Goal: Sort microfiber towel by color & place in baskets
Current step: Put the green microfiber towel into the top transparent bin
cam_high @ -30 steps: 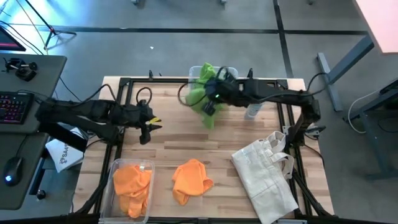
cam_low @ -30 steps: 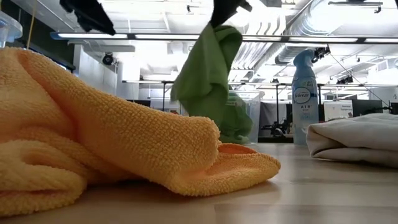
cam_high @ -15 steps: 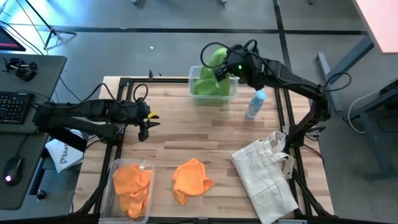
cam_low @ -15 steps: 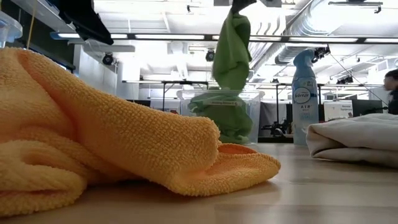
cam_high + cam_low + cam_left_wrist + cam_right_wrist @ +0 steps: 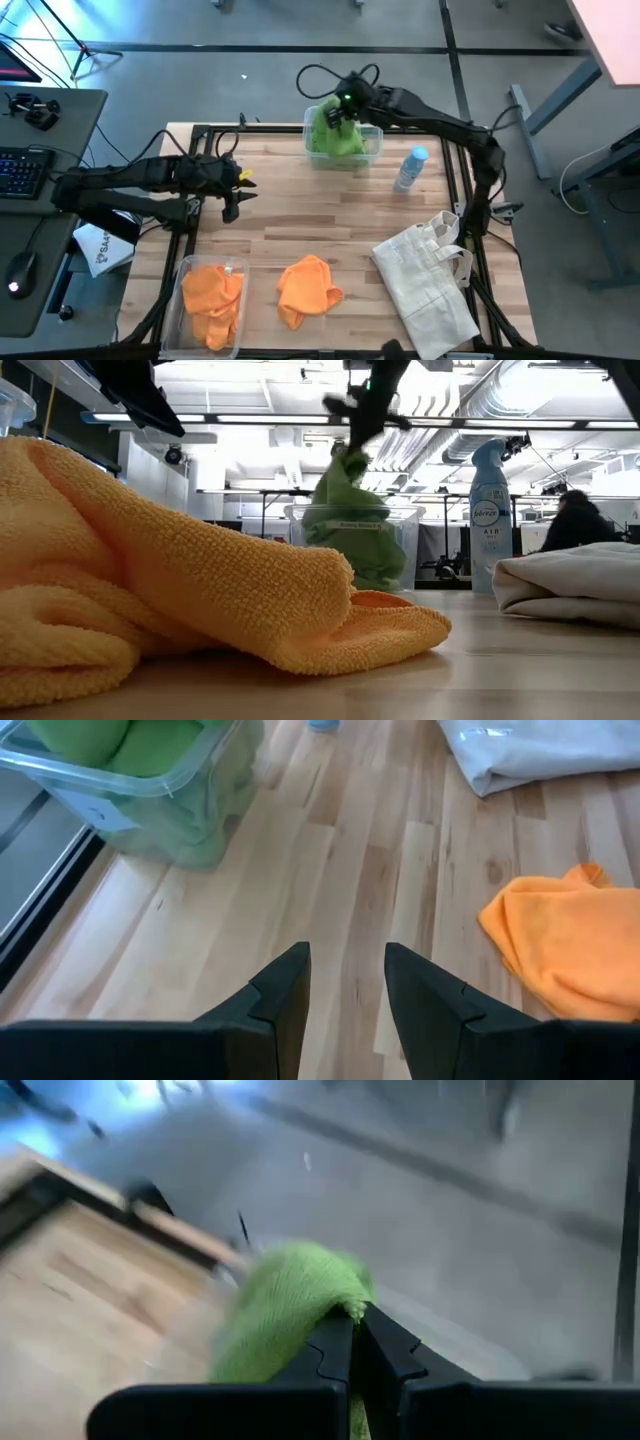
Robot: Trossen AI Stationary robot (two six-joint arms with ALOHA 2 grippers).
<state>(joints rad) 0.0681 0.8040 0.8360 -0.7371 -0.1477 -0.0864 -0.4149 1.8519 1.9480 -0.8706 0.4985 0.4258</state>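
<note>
Lowered since before: right gripper (image 5: 338,107), jaws pinching green towel (image 5: 330,130) into 12 o'clock basket (image 5: 374,150) | left gripper (image 5: 232,203) waits, jaws slightly apart, empty | orange towel (image 5: 306,288) unsorted at 6 o'clock.

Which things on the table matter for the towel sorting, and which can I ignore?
Part of the job:
green towel pinched in the right gripper
far basket holding green towels
near basket holding orange towels
loose orange towel on the table
left gripper, empty

Just lying about:
blue-capped spray bottle
off-white tote bag
</note>
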